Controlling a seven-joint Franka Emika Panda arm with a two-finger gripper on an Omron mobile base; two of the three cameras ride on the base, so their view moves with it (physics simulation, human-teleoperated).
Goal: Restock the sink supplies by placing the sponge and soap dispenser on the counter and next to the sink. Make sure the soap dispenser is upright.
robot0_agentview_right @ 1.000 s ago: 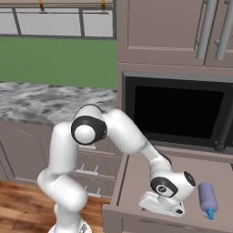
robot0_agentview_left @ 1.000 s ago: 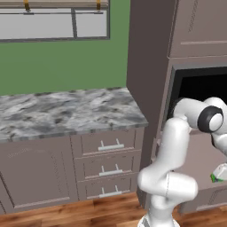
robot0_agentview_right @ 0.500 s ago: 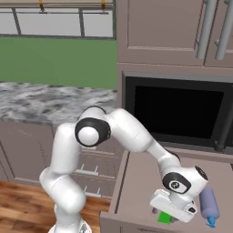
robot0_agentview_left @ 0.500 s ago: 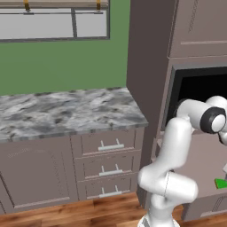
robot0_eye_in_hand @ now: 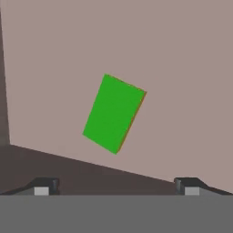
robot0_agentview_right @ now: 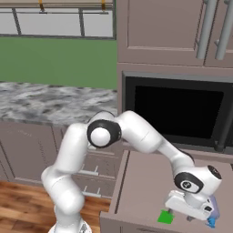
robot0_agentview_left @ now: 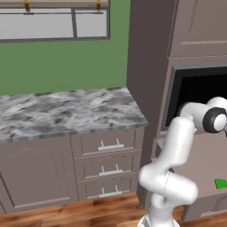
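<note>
The arm reaches low and to the right over an open mauve-brown drawer (robot0_agentview_right: 136, 191) under the black oven opening (robot0_agentview_right: 177, 113), with the gripper (robot0_agentview_right: 189, 210) hanging just above the drawer's floor near its front edge. A flat green sponge (robot0_eye_in_hand: 113, 113) with a thin orange edge lies on the drawer floor; from the hand it sits ahead of the gripper (robot0_eye_in_hand: 116, 189), apart from the two dark fingers (robot0_eye_in_hand: 43, 186), which stand wide apart with nothing between them. From the right base camera the sponge (robot0_agentview_right: 165, 217) lies just to the left of the hand, near the drawer front, and it shows as a small green patch (robot0_agentview_left: 221, 182) at the right edge of the left base view. The soap dispenser (robot0_agentview_right: 212, 214) lies at the far right side of the hand in the drawer, largely hidden behind it: a lavender body with a blue tip (robot0_agentview_right: 211, 222) pointing toward the drawer front, so it seems to be lying on its side rather than upright. The marbled countertop (robot0_agentview_left: 66, 111) runs along the green wall to the left, well apart from the drawer, above cabinet drawers with silver handles (robot0_agentview_left: 111, 145)
</note>
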